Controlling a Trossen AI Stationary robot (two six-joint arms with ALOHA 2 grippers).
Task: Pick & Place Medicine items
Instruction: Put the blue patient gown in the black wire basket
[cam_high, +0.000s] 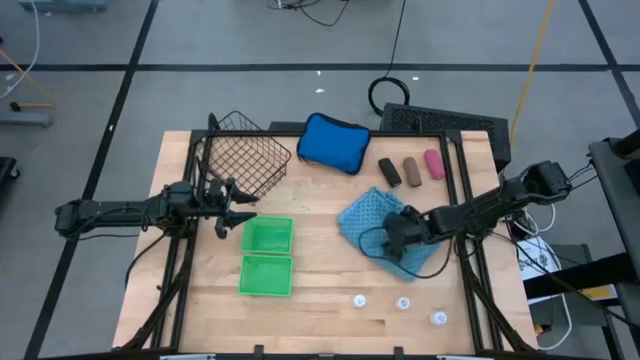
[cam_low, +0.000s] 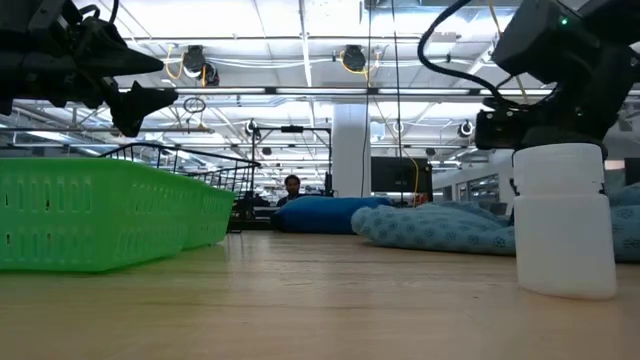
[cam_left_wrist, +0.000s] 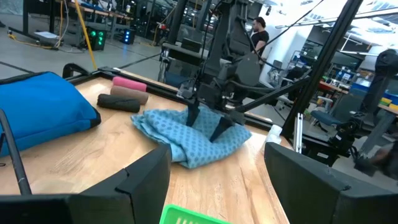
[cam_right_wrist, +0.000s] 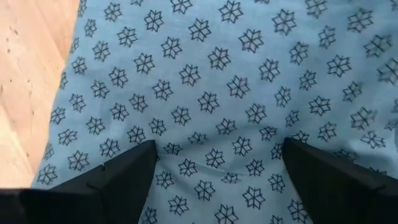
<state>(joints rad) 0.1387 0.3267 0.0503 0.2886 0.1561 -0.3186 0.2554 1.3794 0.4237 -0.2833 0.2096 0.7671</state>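
**A:** Why is the right gripper (cam_high: 403, 233) hanging over the light-blue star-patterned cloth (cam_high: 372, 215) with its fingers spread wide and empty?

**B:** It's probably lining up a grab. The black, brown and pink oblong medicine pieces (cam_high: 411, 169) are lying far right, and the three white bottles (cam_high: 402, 304) are standing near.

**A:** And the left gripper (cam_high: 236, 208)?

**B:** It's waiting, open and empty, beside the green plastic trays (cam_high: 268, 257).

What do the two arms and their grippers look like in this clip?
Both arms are dark, near-black, jointed tubes with blocky housings. The left gripper and right gripper each end in two flat, wedge-shaped black fingers. Black cables loop loosely along the right arm, and a small green light shows on its housing in the low view.
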